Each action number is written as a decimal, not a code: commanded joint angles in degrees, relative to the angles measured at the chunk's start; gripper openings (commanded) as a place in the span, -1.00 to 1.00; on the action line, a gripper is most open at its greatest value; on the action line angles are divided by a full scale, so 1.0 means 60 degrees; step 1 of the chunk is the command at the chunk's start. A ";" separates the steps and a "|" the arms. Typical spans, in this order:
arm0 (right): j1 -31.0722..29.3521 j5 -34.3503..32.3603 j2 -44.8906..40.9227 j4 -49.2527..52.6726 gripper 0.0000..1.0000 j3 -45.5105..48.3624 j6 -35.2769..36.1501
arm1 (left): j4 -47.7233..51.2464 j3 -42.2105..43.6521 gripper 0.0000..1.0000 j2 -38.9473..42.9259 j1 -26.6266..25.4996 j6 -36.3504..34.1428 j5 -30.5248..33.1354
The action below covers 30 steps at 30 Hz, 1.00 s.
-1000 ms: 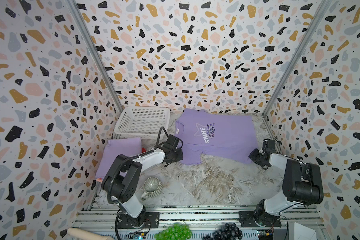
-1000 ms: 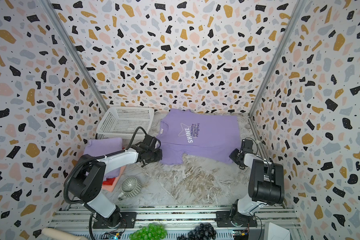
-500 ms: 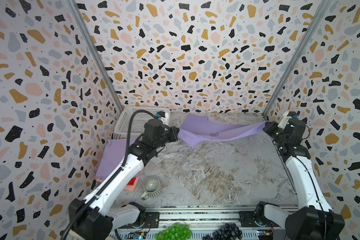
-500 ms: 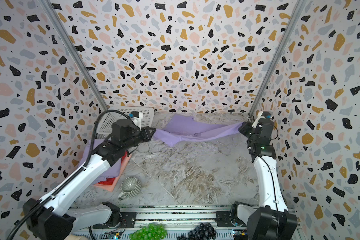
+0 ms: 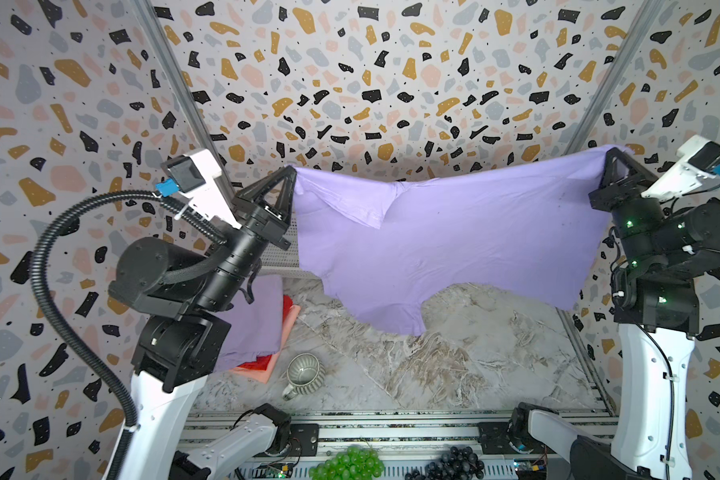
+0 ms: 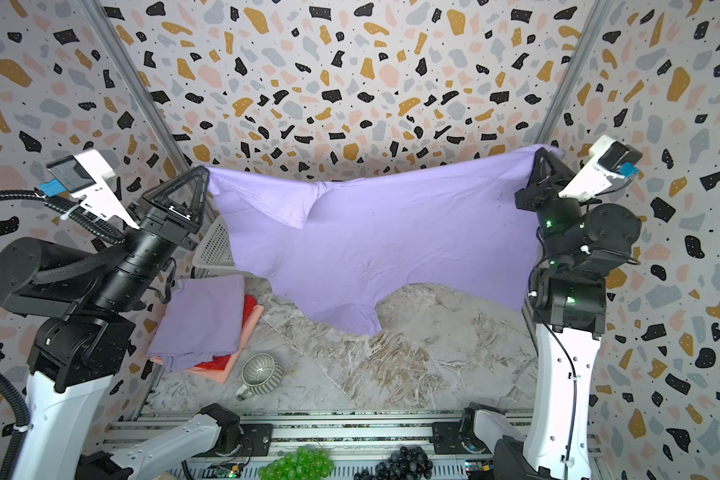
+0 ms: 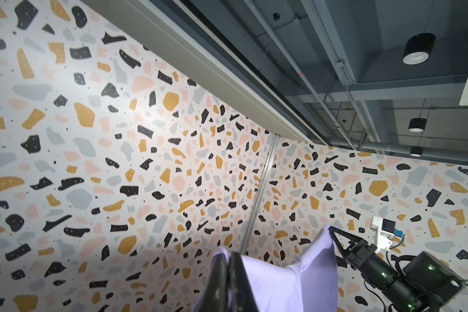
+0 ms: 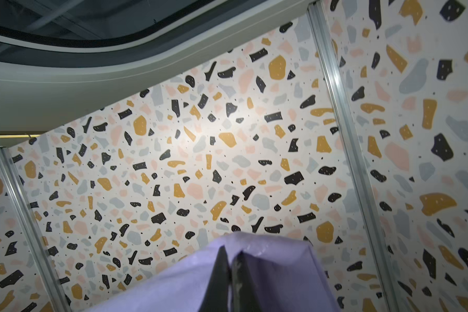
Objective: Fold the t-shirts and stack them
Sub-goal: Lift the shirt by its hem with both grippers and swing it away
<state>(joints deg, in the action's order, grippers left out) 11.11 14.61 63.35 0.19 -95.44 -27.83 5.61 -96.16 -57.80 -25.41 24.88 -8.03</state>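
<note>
Lavender t-shirt [image 5: 454,249] hangs spread wide in the air above the marble table [image 5: 474,374], between the 2 grippers. The left gripper [image 5: 292,171] has its fingers pressed together on the left upper corner of the cloth, and the right gripper [image 5: 609,153] pinches the right upper corner the same way. At the left lies a folded stack [image 6: 200,320] of shirts, lavender on top, red and salmon-pink below. Just beside it, on the near side, is a grey mug [image 5: 306,372], and a white basket [image 6: 217,249] is at the far left.

Lavender t-shirt [image 6: 371,241] hides most of basket [image 6: 216,248].
</note>
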 commanded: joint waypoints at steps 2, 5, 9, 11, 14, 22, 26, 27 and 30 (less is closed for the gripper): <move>-0.0016 0.0177 0.0478 -0.0445 -1.00 -0.0075 -0.0025 | -0.0901 0.0011 -1.00 -0.0784 0.0060 -0.0500 0.0334; -0.0061 0.0401 0.0850 -0.0438 -1.00 0.0180 -0.0291 | -0.1201 0.0016 -1.00 -0.1439 0.0059 -0.0500 0.0387; -0.0202 0.0566 0.1495 -0.0479 -1.00 0.0392 -0.0427 | -0.1412 -0.0280 -1.00 -0.2597 0.0060 -0.0444 0.0431; -0.0332 0.0746 0.1924 -0.0521 -1.00 0.0385 -0.0480 | -0.1444 -0.0637 -1.00 -0.3328 0.0075 -0.0422 0.0407; -0.0547 0.0817 0.2534 -0.0626 -1.00 0.0230 -0.0490 | -0.1305 -0.1434 -1.00 -0.4349 0.0148 -0.0552 0.0248; -0.0681 0.0456 0.3553 -0.0381 -1.00 -0.1529 -0.0012 | -0.0283 -0.4577 -1.00 -0.6153 0.0673 -0.0628 -0.0271; -0.0622 0.0326 0.3218 -0.0240 -1.00 -0.1340 0.0191 | -0.0406 -0.3791 -1.00 -0.5355 0.0688 -0.0723 -0.0148; -0.0607 0.0318 0.3066 -0.0180 -1.00 -0.1025 0.0214 | -0.0447 -0.3270 -1.00 -0.5019 0.0681 -0.0717 -0.0110; -0.0520 0.0345 0.2409 -0.0060 -1.00 0.0460 0.0167 | -0.0431 -0.1465 -1.00 -0.3921 0.0688 -0.0676 0.0045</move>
<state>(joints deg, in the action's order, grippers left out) 7.44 17.17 81.76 -0.32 -96.99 -27.77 5.41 -110.48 -86.15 -21.26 21.61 -8.38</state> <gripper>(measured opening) 0.050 0.047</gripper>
